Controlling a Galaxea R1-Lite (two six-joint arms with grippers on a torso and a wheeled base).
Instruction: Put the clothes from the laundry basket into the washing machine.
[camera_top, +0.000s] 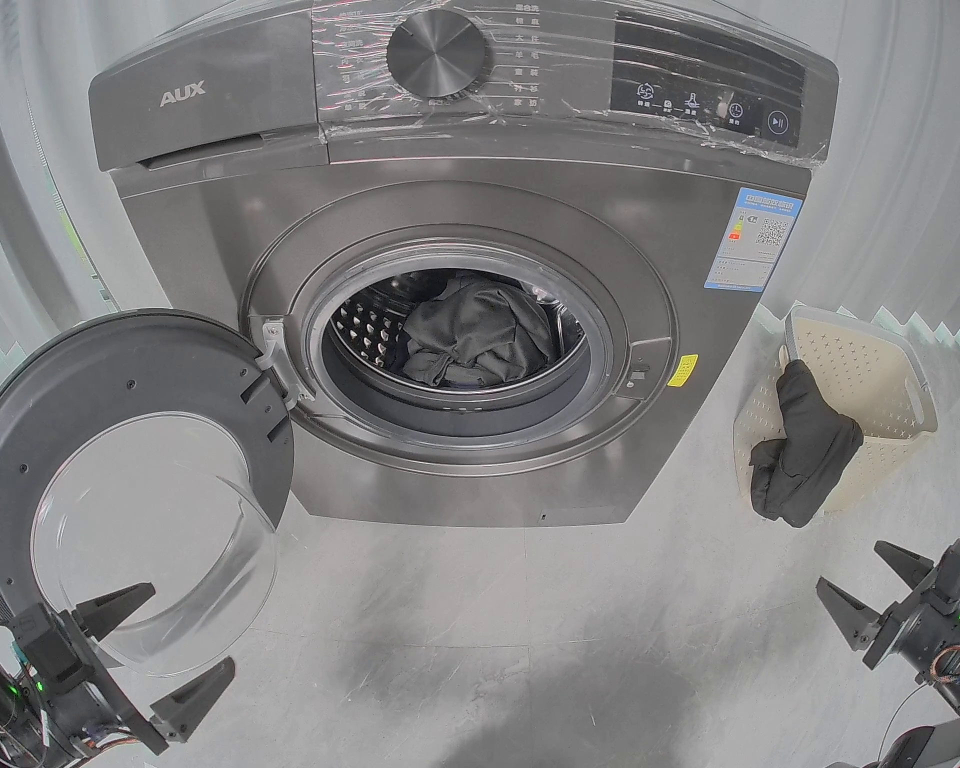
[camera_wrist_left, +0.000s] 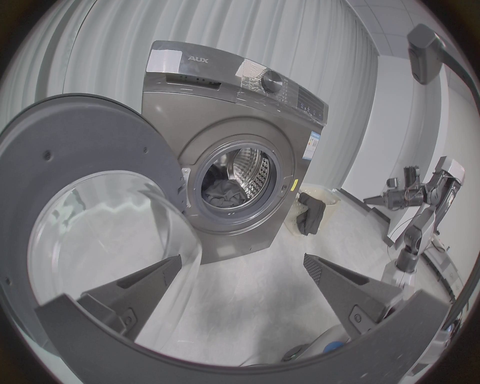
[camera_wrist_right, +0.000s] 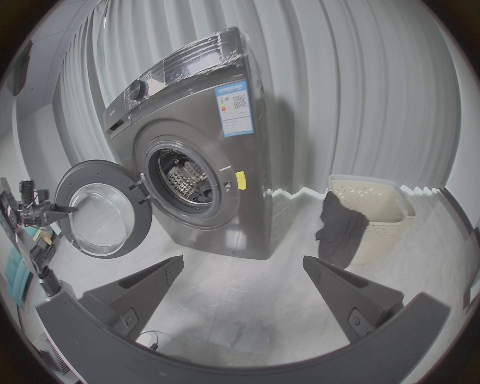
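Note:
A grey washing machine (camera_top: 450, 200) stands ahead with its round door (camera_top: 140, 470) swung open to the left. Dark grey clothes (camera_top: 478, 332) lie inside the drum (camera_wrist_left: 225, 192). To the machine's right a cream laundry basket (camera_top: 870, 390) sits on the floor, with a black garment (camera_top: 805, 445) draped over its front rim (camera_wrist_right: 342, 227). My left gripper (camera_top: 170, 645) hangs open and empty low in front of the open door (camera_wrist_left: 100, 225). My right gripper (camera_top: 880, 585) is open and empty, low at the right, short of the basket (camera_wrist_right: 380, 210).
Pale curtains (camera_wrist_right: 350, 90) run behind the machine and basket. The grey floor (camera_top: 520, 600) spreads between the machine and both grippers. The open door juts out to the left near my left gripper.

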